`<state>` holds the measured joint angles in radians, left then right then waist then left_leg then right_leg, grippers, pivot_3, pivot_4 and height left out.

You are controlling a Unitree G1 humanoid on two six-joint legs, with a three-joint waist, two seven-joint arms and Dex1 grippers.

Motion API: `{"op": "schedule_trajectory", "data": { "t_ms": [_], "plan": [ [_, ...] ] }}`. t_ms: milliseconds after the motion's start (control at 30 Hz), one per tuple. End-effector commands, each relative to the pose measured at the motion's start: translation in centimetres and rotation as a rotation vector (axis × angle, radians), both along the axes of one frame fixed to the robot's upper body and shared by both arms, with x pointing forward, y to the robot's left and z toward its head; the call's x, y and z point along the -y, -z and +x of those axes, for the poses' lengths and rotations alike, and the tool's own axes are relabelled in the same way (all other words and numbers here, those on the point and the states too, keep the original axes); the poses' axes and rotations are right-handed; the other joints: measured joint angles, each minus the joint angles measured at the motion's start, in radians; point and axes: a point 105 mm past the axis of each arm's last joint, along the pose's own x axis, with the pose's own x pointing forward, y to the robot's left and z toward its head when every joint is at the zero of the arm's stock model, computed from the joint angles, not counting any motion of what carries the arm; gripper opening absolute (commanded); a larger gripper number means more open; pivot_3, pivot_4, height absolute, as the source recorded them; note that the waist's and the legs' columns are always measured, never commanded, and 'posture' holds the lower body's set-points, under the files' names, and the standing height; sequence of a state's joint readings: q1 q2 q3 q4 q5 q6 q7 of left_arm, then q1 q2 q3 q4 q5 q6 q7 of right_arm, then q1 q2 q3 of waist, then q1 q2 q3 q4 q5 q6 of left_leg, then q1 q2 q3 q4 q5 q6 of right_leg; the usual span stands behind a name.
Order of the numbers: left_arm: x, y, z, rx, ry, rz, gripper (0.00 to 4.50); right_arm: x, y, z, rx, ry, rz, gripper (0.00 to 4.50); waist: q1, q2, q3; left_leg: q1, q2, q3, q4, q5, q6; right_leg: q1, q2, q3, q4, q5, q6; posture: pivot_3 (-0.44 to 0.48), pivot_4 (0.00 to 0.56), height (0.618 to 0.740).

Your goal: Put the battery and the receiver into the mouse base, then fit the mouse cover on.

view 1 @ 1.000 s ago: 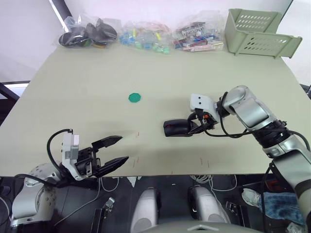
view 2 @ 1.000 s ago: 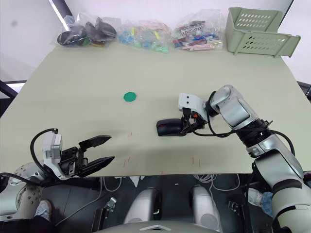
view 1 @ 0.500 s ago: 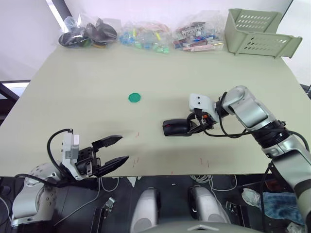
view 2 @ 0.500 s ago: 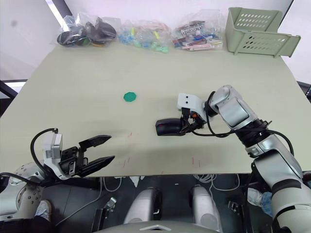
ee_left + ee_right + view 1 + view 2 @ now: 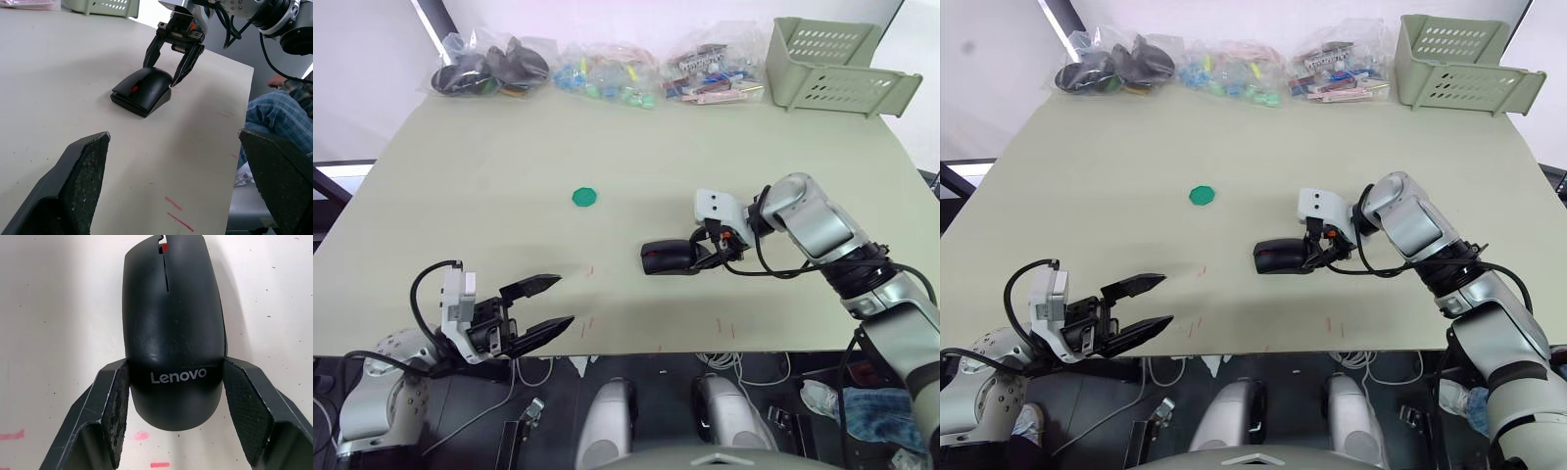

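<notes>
The black mouse lies near the table's middle, its red wheel pointing left. Its glossy mouse cover [image 5: 171,328], marked Lenovo, sits on top of the mouse base [image 5: 131,101], closing it. The battery and the receiver are hidden. My right gripper [image 5: 703,257] comes at the mouse's rear end from the right, and its fingers [image 5: 115,406] press against both sides of that end. My left gripper [image 5: 563,301] hangs open and empty at the table's front left edge, well away from the mouse.
A flat green disc [image 5: 584,197] lies left of the mouse, farther back. Along the far edge sit clear bags of parts [image 5: 491,67] [image 5: 607,76] [image 5: 715,67] and a pale green basket [image 5: 842,67]. A person's jeans-clad leg [image 5: 279,112] shows beyond the table's edge.
The mouse and my right gripper shifted slightly to the left a second ago and have since stayed still. The left gripper has not moved.
</notes>
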<state>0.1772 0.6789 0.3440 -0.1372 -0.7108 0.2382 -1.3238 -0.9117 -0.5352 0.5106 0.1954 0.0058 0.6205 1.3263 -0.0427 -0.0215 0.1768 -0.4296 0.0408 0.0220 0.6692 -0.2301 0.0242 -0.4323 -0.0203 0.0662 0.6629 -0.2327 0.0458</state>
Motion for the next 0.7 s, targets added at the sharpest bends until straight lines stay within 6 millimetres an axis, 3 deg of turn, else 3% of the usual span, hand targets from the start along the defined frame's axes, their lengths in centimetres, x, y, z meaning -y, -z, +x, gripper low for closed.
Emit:
{"op": "schedule_trajectory", "data": {
  "t_ms": [33, 700],
  "plan": [
    [0.12, -0.51, -0.06, 0.031, 0.01, -0.002, 4.5, -0.4, -1.87, 0.13, 0.059, -0.024, 0.028, 2.34, 0.0, 0.0, 0.0, 0.0, 0.0, 0.0, 0.0, 0.0, 0.0, 0.0, 0.0, 0.0, 0.0, 0.0, 0.0, 0.0, 0.15, 0.74],
    [0.08, -0.42, 0.01, 0.033, 0.012, -0.001, 4.5, -0.51, -2.13, 0.02, 0.069, -0.034, 0.036, 2.34, 0.001, 0.0, 0.0, 0.0, 0.0, 0.0, 0.0, 0.0, 0.0, 0.0, 0.0, 0.0, 0.0, 0.0, 0.0, 0.0, 0.15, 0.74]
  ]
}}
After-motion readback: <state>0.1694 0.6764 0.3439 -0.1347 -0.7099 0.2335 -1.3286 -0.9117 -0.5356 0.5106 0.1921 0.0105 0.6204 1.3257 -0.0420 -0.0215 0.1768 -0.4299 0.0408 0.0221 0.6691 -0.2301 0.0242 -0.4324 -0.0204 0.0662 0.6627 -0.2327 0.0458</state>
